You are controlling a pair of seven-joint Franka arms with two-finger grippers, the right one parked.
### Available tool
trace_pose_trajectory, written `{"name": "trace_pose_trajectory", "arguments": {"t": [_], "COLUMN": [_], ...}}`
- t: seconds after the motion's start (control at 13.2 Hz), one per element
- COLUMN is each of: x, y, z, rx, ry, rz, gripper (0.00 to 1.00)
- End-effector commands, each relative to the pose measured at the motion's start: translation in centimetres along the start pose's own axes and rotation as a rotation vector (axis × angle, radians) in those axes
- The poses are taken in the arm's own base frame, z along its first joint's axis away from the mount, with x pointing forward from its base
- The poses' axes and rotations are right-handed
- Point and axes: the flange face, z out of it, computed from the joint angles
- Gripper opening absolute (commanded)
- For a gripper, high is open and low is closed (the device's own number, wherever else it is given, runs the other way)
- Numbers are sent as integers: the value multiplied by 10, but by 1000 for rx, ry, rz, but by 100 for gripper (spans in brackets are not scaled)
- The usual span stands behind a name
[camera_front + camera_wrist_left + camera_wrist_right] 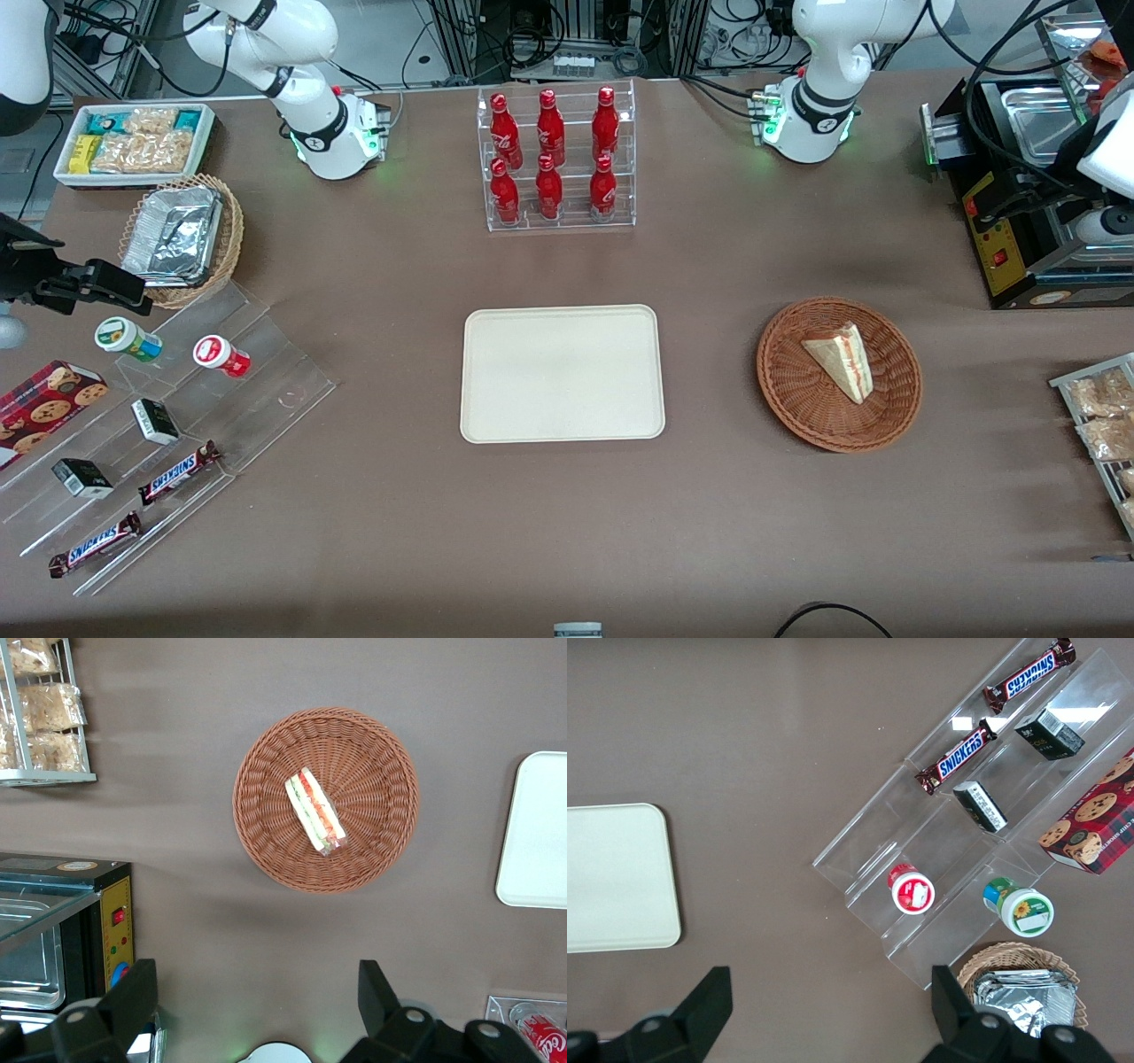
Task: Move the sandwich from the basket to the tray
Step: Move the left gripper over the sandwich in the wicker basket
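Observation:
The sandwich [840, 359] [314, 811], a pale bread wedge with red and green filling, lies in the round reddish-brown wicker basket [788, 381] [372, 788]. The cream tray [562, 372] [540, 833] [616, 877] lies flat at mid-table beside the basket, with nothing on it. My gripper [257, 979] hangs high above the table near the black oven, farther from the front camera than the basket. It is open, its fingers [140, 988] spread wide with only bare tabletop between them.
A black oven [1028, 221] [62, 930] stands at the working arm's end, with a wire rack of packaged snacks [1103, 416] [40, 709] nearer the camera. A clear rack of red bottles [556, 159] stands past the tray. A stepped acrylic shelf [151, 425] is toward the parked arm's end.

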Motion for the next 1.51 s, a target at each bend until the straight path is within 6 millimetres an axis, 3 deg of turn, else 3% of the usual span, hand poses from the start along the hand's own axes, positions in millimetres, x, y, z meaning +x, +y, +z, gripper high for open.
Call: {"name": "trace_pose_trajectory", "arguments": {"t": [0.0, 0.23, 0.68, 0.98, 1.44], "x": [-2, 4, 3, 3, 21], "y": [0, 5, 13, 29, 49], "z": [-2, 16, 136, 206, 278], "rx": [0, 0, -21, -27, -23], "ry": [-8, -21, -37, 5, -6], "rz": [8, 18, -10, -206, -320], "gripper": [100, 100, 100, 100, 100]}}
